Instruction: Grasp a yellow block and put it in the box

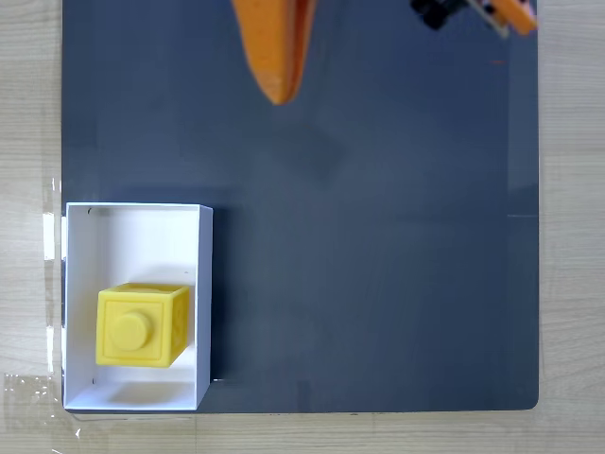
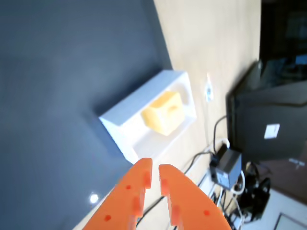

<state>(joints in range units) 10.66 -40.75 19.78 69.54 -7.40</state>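
Observation:
The yellow block [image 1: 140, 324] sits stud-up inside the white box [image 1: 80, 236], toward the box's near end at the lower left of the fixed view. In the wrist view the yellow block [image 2: 164, 113] rests in the white box [image 2: 122, 117] at mid-frame. My orange gripper [image 1: 279, 93] hangs high near the top edge of the fixed view, far from the box. Seen from the wrist, the orange gripper [image 2: 155, 167] has its fingertips [image 2: 143, 171] nearly together with nothing between them.
A dark blue mat [image 1: 378, 236] covers the wooden table [image 1: 572, 236]. Black arm parts [image 1: 435, 11] show at the top right of the fixed view. Beyond the table edge in the wrist view are cables, a black adapter [image 2: 227, 165] and a dark cabinet [image 2: 268, 124].

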